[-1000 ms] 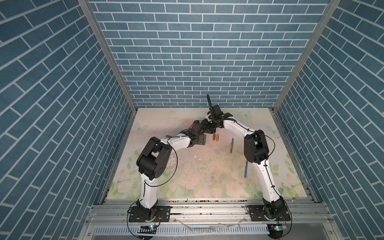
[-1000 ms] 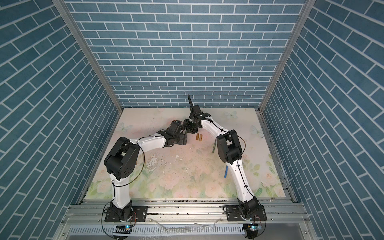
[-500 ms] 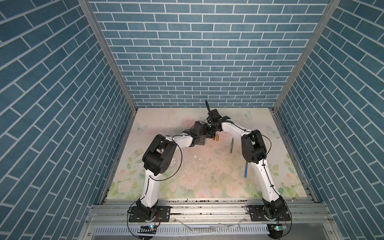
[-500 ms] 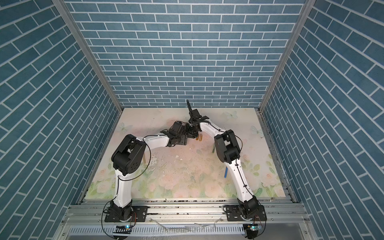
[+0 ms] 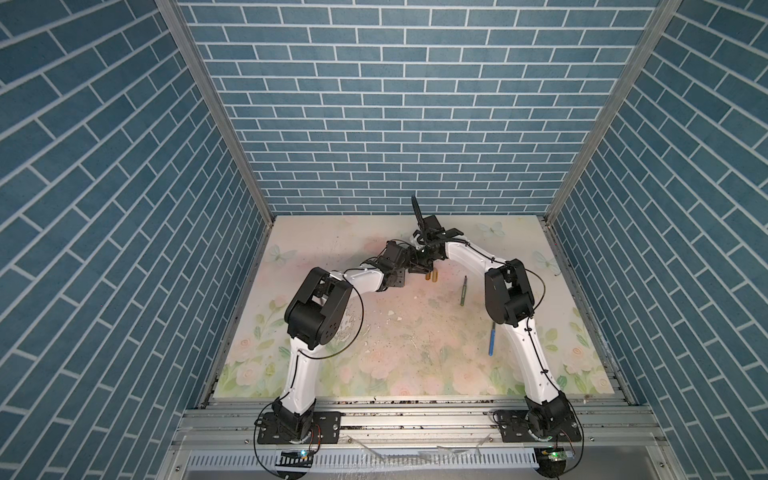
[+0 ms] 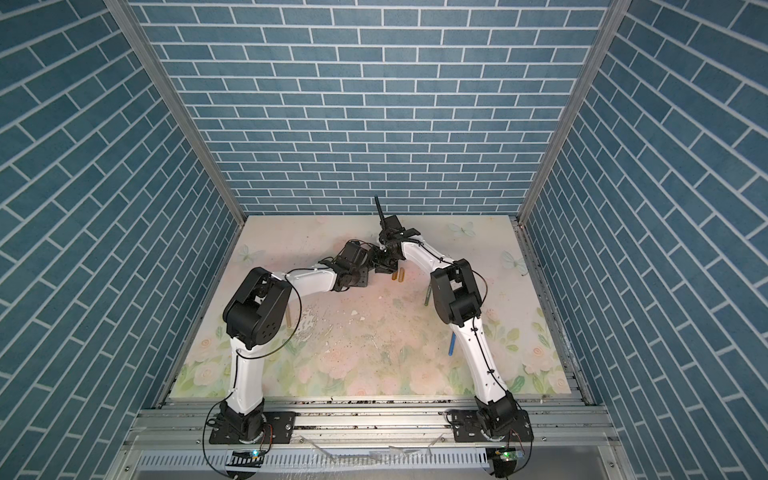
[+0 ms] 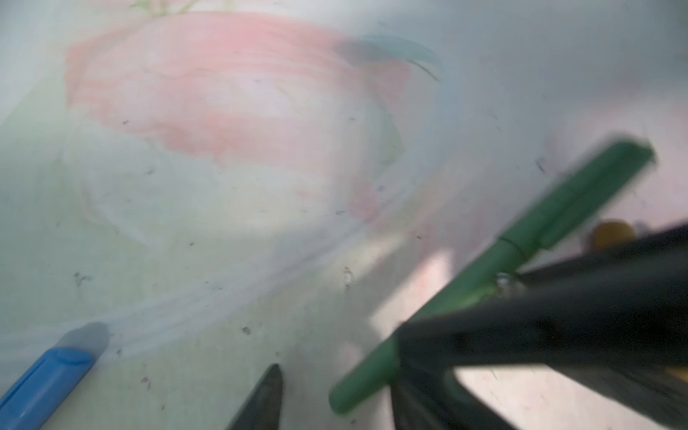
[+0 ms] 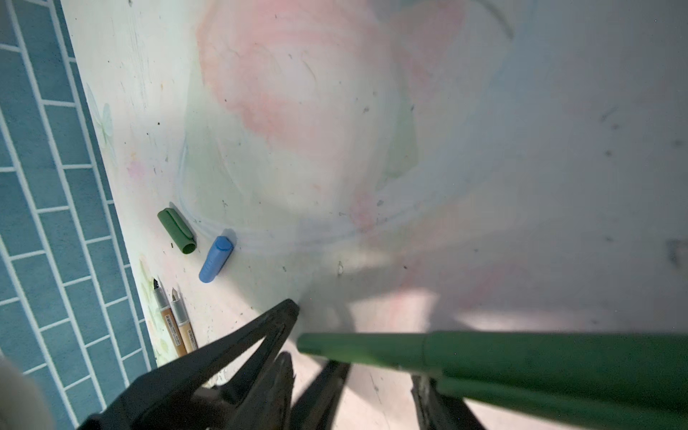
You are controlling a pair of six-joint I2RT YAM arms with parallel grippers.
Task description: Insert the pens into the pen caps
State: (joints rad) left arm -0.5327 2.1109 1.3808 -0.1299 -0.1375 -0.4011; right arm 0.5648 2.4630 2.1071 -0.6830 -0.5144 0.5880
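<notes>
Floral tabletop (image 5: 415,353) enclosed by blue brick walls (image 5: 399,124).

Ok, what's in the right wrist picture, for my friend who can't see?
A green pen sits close up beside black claw fingers. Farther off, a green cap, a blue cap and two uncapped brownish pens lie on the flowery table.

Both arms reach far forward and inward, elbows raised, wrists almost meeting at the far middle. The right gripper (image 7: 510,281) clamps a green pen (image 7: 465,294) at mid-length; the left gripper (image 8: 294,329) straddles its end, jaws apart, one finger clear.
</notes>
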